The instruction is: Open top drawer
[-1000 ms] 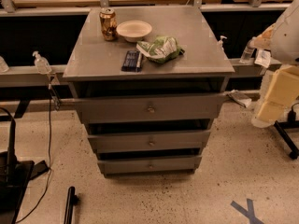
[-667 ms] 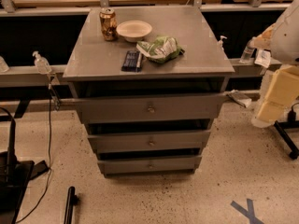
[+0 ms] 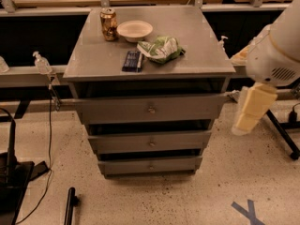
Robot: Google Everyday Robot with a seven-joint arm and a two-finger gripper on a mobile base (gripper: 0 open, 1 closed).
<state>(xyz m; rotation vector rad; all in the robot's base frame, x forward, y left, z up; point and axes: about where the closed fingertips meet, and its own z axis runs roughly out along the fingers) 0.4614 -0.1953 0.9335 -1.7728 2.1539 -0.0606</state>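
Note:
The top drawer point(image 3: 117, 110) is the widest grey face of a three-drawer metal cabinet, with a small round brass knob point(image 3: 151, 110) at its centre. A dark gap shows above its face, under the cabinet top. Two narrower drawers point(image 3: 151, 142) sit below it. My gripper point(image 3: 247, 118), a cream-coloured piece hanging under the white arm housing point(image 3: 276, 55), hovers to the right of the cabinet at the top drawer's height, apart from it and from the knob.
On the cabinet top point(image 3: 93, 60) stand a soda can point(image 3: 108, 24), a white bowl point(image 3: 134, 30), a green snack bag point(image 3: 161, 48) and a dark flat packet point(image 3: 132, 60). Rails run behind at both sides. A black stand point(image 3: 11, 172) stands left; a blue floor mark point(image 3: 248, 212) lies lower right.
The arm and its cream gripper have shifted left, closer to the cabinet's right side. The drawers and the things on top have not moved.

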